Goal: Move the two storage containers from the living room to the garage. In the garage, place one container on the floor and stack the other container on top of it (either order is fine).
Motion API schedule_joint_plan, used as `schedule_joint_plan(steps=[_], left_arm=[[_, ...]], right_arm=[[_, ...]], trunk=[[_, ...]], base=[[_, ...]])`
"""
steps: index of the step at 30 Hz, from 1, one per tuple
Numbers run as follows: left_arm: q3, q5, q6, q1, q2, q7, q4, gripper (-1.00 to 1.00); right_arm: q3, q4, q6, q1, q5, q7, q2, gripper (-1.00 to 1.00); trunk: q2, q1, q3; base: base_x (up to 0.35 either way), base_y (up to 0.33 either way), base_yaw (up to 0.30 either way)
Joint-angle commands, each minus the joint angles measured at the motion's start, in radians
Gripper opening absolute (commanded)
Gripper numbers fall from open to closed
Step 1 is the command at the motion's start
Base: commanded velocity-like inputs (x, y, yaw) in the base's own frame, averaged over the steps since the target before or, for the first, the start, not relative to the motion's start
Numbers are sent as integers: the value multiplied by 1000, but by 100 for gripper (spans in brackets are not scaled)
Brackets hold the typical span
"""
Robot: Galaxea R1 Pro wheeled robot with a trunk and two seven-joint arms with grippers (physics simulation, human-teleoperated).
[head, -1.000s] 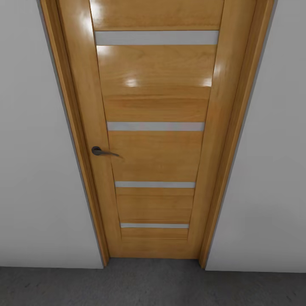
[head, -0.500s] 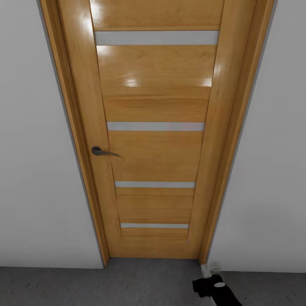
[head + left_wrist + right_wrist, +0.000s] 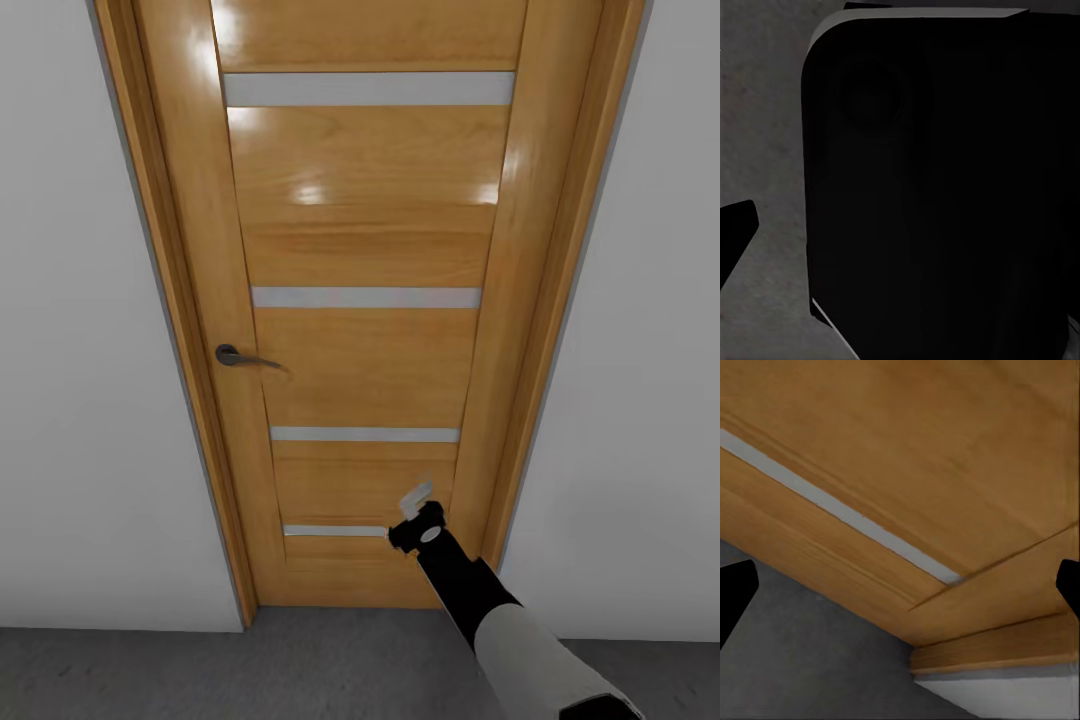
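A closed orange-brown wooden door [image 3: 365, 330] fills the white wall above the grey concrete floor [image 3: 250, 665]. The right gripper [image 3: 415, 502] reaches near the door's lowest grey strip, fingers spread apart, grasping nothing. Left gripper's state: cannot tell.

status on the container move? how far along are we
Nothing looks done from here: neither container is visible. In hand: the robot faces a closed orange-brown wooden door with a dark lever handle, standing on dark grey concrete floor. The right gripper is raised near the door's lower panel, apart from the handle; whether it is open is unclear. Left: getting through the door, and both the placing and the stacking.
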Motion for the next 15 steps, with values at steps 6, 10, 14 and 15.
schedule_joint_plan(steps=[6,10,14,15], left_arm=[[0,5,-1,0,0,1,-1,100],[0,5,-1,0,0,1,-1,100],[0,5,-1,0,0,1,-1,100],[0,5,-1,0,0,1,-1,100]], right_arm=[[2,-33,13,-45,10,4,0,100],[3,-76,14,-52,10,6,0,100],[6,-115,11,-55,10,16,0,100],[7,-126,6,-55,10,19,0,100]], trunk=[[-1,0,-1],[-1,0,-1],[-1,0,-1],[-1,0,-1]], base=[[0,0,0],[0,0,0],[0,0,0],[0,0,0]])
